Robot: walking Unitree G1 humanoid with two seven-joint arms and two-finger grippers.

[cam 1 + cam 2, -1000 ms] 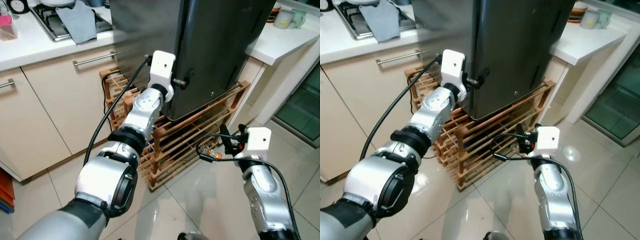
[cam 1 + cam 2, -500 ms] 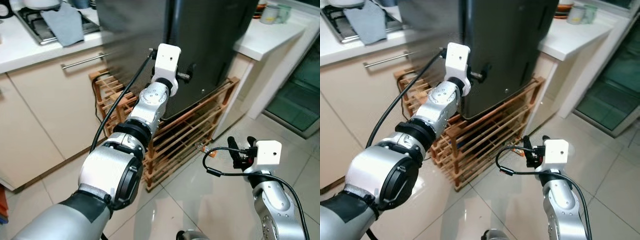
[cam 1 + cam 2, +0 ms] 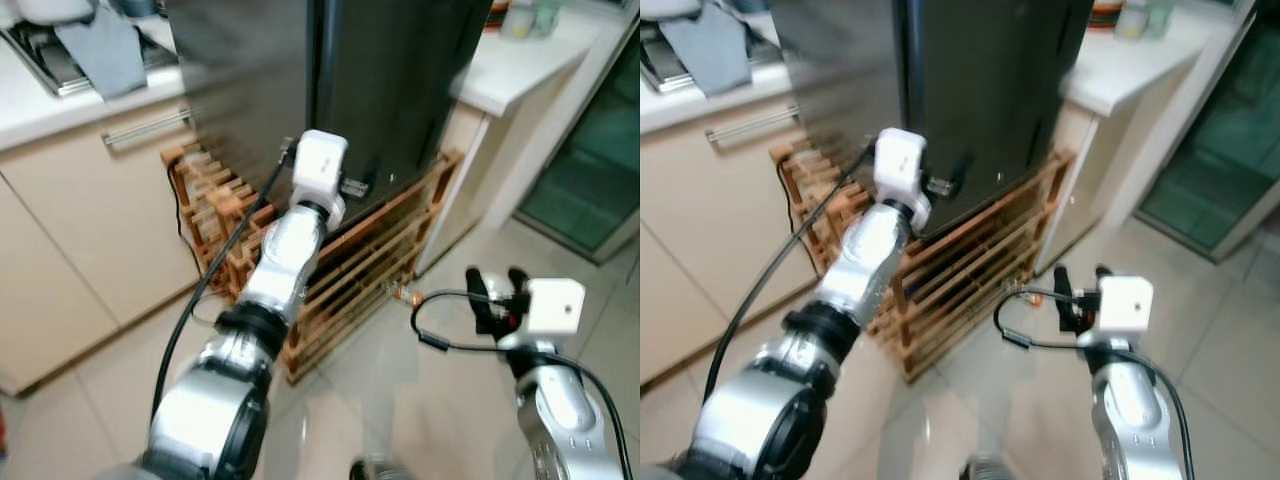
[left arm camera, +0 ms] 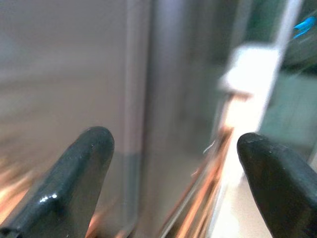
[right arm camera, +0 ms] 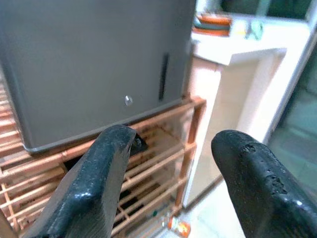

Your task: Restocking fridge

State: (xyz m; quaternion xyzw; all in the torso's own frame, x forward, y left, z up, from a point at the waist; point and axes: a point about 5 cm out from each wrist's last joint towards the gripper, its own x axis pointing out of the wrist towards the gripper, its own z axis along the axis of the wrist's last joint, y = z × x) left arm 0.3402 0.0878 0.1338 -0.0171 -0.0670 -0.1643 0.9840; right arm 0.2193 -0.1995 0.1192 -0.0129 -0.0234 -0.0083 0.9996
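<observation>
While the fridge [image 3: 380,90] stood shut on a wooden rack [image 3: 370,250] between two white tables, left pincer [image 3: 352,187] was raised against its lower front, fingers [image 4: 74,168] apart, the door's vertical seam running between them. Left arm was clearly nearer; the opening edge lay directly ahead, long axis upright. Right pincer [image 3: 497,298] hung low over the tiled floor, fingers apart, empty, facing the rack. Fridge: dark, smooth brushed steel, boxy. Rack: slatted, reddish. Views were blurred.
</observation>
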